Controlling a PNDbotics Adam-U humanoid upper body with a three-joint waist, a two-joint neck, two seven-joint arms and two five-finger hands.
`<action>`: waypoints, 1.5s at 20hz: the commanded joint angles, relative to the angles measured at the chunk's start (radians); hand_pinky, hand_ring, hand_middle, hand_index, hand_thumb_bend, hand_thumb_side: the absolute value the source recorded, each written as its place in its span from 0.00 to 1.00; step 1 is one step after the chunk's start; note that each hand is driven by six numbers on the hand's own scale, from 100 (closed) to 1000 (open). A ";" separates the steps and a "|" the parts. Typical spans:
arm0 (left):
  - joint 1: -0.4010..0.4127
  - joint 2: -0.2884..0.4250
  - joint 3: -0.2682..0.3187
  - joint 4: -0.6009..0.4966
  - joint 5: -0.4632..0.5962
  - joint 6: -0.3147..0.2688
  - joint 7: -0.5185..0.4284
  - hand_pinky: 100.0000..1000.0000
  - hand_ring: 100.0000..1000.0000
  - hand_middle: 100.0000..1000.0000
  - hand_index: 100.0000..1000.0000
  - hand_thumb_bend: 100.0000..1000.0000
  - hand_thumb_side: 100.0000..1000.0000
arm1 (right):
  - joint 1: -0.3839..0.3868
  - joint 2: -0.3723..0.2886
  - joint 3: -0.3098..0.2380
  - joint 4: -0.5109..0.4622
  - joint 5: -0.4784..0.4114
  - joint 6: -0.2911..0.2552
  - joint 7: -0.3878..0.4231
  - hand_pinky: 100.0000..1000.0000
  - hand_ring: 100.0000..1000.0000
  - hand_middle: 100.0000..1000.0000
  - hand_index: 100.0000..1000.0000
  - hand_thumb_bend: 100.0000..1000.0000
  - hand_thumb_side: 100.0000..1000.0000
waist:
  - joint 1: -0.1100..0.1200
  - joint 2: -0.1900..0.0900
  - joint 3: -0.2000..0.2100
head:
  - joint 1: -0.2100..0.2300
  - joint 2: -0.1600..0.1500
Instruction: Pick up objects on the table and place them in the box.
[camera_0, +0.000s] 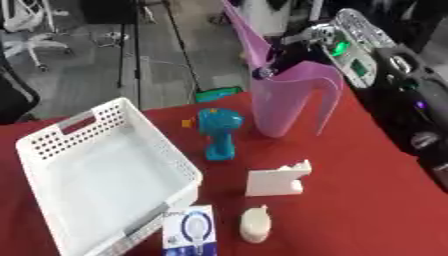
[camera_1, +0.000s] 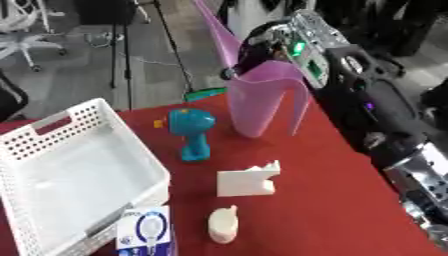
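Note:
A tall purple watering can with a long spout stands upright on the red table at the back. My right hand reaches in from the upper right, its dark fingers curled over the can's top rim. A teal toy drill stands just left of the can. In front of it lie a white block, a small cream object and a light-bulb carton. The white perforated box sits on the left with nothing inside. My left hand shows in neither view.
My right arm runs along the table's right edge, black with silver parts and green lights. Beyond the table's far edge are a grey floor, stands, cables and a chair.

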 joint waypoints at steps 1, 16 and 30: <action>-0.017 0.014 0.005 -0.014 -0.004 -0.001 0.005 0.83 0.89 0.79 0.87 0.00 1.00 | -0.027 -0.007 -0.021 0.015 0.017 0.010 0.004 0.86 0.89 0.83 0.92 0.37 0.79 | 0.000 -0.021 0.003 | -0.002 -0.010; -0.024 0.003 0.003 -0.014 0.001 0.001 0.005 0.83 0.89 0.78 0.85 0.00 1.00 | -0.024 0.014 -0.017 0.071 0.076 -0.023 0.004 0.94 0.93 0.85 0.93 0.38 0.74 | 0.010 -0.010 0.018 | -0.018 -0.035; -0.027 0.002 0.002 -0.014 0.003 0.006 0.003 0.83 0.89 0.78 0.85 0.00 1.00 | -0.013 0.013 -0.017 0.103 0.121 -0.041 0.004 0.94 0.93 0.84 0.92 0.38 0.73 | 0.025 -0.002 0.026 | -0.040 -0.052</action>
